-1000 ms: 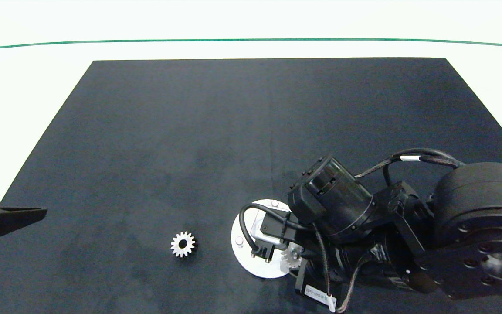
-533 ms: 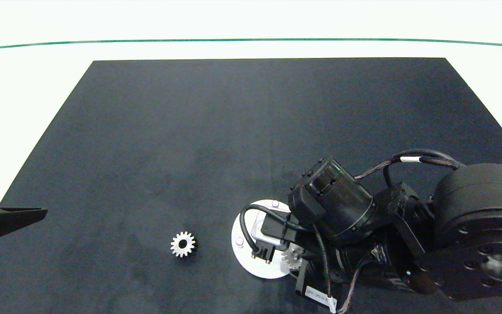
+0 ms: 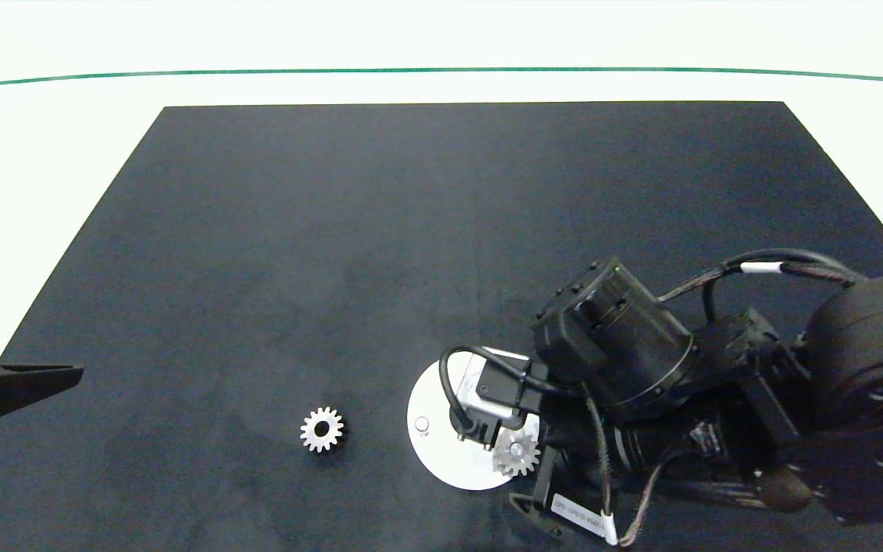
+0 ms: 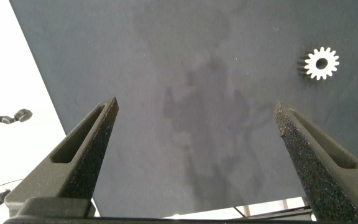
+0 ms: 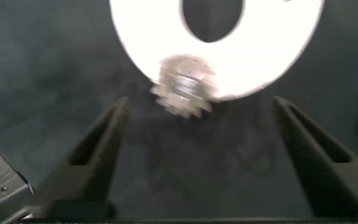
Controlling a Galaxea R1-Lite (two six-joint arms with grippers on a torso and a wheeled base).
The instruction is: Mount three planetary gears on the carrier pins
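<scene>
Black mat fills most of the head view. Right arm enters from the lower right; right gripper, fingers spread and empty, hangs over the disc at lower centre. Left gripper, fingers spread, sits parked at the left edge. One gear sits on a pin at the disc's right rim; another gear lies on the mat, left of the disc. A bare pin stands near the disc's left rim.

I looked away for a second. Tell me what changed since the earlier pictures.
The right gripper has opened over the white disc, leaving one gear on a carrier pin in plain sight. The loose gear on the mat and the left gripper, open at the table's left edge, stayed put.
</scene>
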